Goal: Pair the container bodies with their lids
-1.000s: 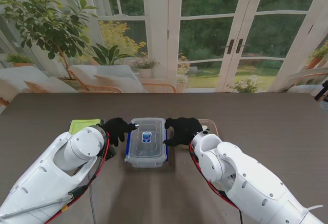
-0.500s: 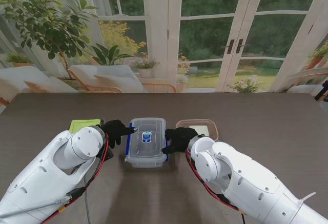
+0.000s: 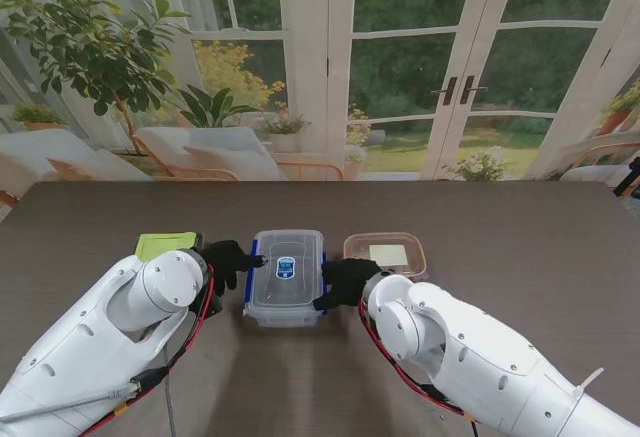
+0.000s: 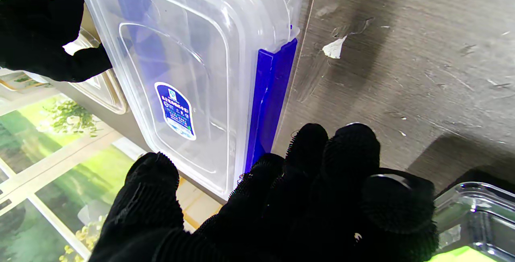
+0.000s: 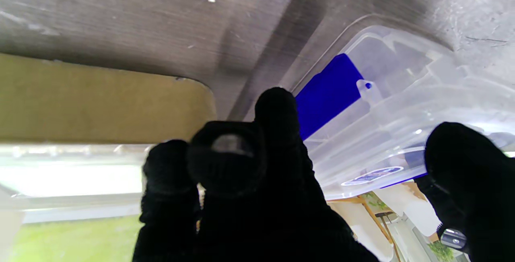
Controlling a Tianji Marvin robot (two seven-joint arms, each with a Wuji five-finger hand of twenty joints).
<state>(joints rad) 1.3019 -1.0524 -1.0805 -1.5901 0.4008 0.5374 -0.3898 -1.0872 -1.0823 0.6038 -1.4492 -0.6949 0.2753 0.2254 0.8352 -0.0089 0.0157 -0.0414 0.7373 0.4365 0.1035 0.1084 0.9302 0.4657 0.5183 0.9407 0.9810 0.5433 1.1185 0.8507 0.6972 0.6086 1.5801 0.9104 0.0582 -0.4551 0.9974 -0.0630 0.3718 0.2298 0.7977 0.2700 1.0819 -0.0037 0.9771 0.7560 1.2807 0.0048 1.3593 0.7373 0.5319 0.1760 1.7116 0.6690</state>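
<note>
Stand view: you look down on a dark desk (image 3: 520,257) with a clear lidded container (image 3: 286,275) at its middle, one black-gloved hand on each side of it.
Container: it sits flat on the desk, its clear lid (image 3: 288,257) on top, a small blue oval label (image 3: 286,267) on the lid, and a blue latch (image 3: 249,279) down each long side.
Left hand: your left hand (image 3: 228,258) is at the container's left edge, with one finger reaching onto the lid's left rim. Its fingers and thumb are part shut on the box's left rim, so it is gripping the box rather than just resting against it.
Left wrist view: the fingertips (image 4: 307,143) lie just beside the blue latch (image 4: 268,97), and the thumb is apart from them over the lid's side.
Right hand: your right hand (image 3: 344,280) is at the container's right edge, near the corner closer to you, fingertips touching or almost touching the latch side; you cannot tell which. The fingers and thumb are part shut at the box's corner.
Right wrist view: one fingertip (image 5: 277,107) sits right at the blue latch (image 5: 328,93), with the thumb on the other side of the box corner.
Green piece: a flat green thing (image 3: 164,244) lies on the desk just left of your left hand, partly hidden by the arm.
Tray: a shallow clear tray (image 3: 386,252) sits to the right of the container, just beyond your right hand, with a pale square inside it.
</note>
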